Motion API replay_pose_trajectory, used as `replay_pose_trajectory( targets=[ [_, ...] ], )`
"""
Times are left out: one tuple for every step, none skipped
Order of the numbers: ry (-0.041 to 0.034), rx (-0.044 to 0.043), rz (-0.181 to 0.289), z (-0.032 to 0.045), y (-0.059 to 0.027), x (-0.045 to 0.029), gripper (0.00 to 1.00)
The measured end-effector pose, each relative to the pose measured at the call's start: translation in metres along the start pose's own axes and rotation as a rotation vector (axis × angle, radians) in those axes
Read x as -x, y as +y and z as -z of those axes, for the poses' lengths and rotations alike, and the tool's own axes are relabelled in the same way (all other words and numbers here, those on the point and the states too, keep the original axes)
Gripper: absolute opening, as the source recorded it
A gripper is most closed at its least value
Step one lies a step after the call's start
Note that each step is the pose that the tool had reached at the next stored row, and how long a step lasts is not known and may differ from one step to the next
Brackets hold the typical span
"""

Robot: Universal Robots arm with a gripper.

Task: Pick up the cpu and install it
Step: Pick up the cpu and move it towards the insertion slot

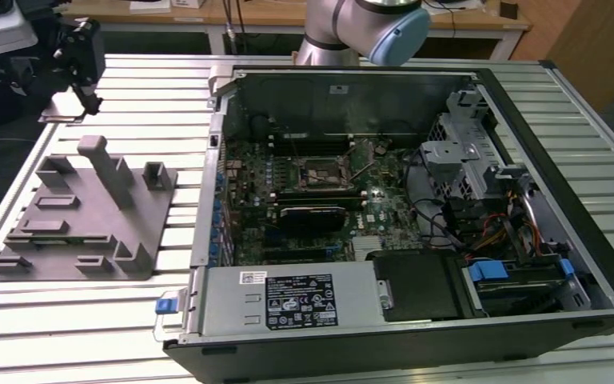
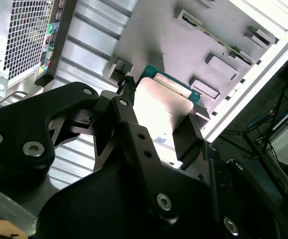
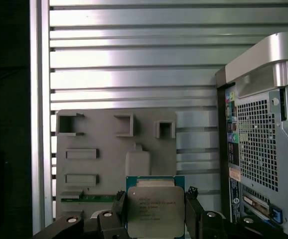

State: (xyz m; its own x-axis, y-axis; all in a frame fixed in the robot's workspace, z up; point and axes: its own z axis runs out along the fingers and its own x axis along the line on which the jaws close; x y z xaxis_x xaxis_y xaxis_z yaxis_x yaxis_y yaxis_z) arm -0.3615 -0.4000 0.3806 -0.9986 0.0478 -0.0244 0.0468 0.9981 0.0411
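The cpu (image 3: 155, 211) is a flat square chip with a silvery top plate and a green rim. My gripper (image 3: 155, 201) is shut on it, one black finger on each side edge. In the second wrist view the cpu (image 2: 160, 102) sits between the same fingers (image 2: 128, 102). It hangs in the air above the grey fixture block (image 3: 115, 159). In the exterior view the gripper (image 1: 86, 100) is high at the far left, over the far end of the fixture block (image 1: 83, 216). The black socket frame (image 1: 323, 172) lies on the motherboard inside the open computer case (image 1: 595, 240).
The fixture block carries upright posts (image 1: 96, 160) and several small pockets. The case's rear wall with a vent grille (image 3: 258, 144) stands beside it. Both rest on a ribbed metal table (image 1: 125, 72). The arm's base (image 1: 360, 28) stands behind the case.
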Motion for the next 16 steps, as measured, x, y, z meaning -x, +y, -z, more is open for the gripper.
replay_pose_trajectory(
  targets=[
    [0.0000,0.0000,0.000,-0.0001,0.0001,0.0013,0.55],
    [0.0000,0.0000,0.000,-0.0001,0.0002,0.0025,0.55],
    [0.0001,0.0000,0.000,-0.0001,0.0003,0.0035,0.55],
    [0.0000,0.0000,0.000,-0.0001,0.0004,0.0045,0.55],
    [0.0000,0.0000,0.000,-0.0001,0.0005,0.0054,0.55],
    [0.0000,0.0000,0.000,-0.0002,0.0006,0.0063,0.55],
    [0.0001,0.0000,0.000,-0.0002,0.0006,0.0073,0.55],
    [0.0000,0.0000,0.000,-0.0002,0.0007,0.0084,0.55],
    [0.0000,0.0000,0.000,-0.0003,0.0008,0.0095,0.55],
    [0.0000,0.0000,0.000,-0.0002,0.0009,0.0105,0.55],
    [0.0001,-0.0001,0.000,-0.0003,0.0010,0.0116,0.55],
    [0.0000,0.0000,0.000,-0.0004,0.0010,0.0128,0.55],
    [0.0000,-0.0001,0.000,-0.0004,0.0011,0.0140,0.55],
    [0.0000,0.0000,0.000,-0.0004,0.0012,0.0151,0.55],
    [0.0000,0.0000,0.000,-0.0005,0.0013,0.0163,0.55],
    [0.0000,0.0000,0.000,-0.0005,0.0014,0.0176,0.55]
  ],
)
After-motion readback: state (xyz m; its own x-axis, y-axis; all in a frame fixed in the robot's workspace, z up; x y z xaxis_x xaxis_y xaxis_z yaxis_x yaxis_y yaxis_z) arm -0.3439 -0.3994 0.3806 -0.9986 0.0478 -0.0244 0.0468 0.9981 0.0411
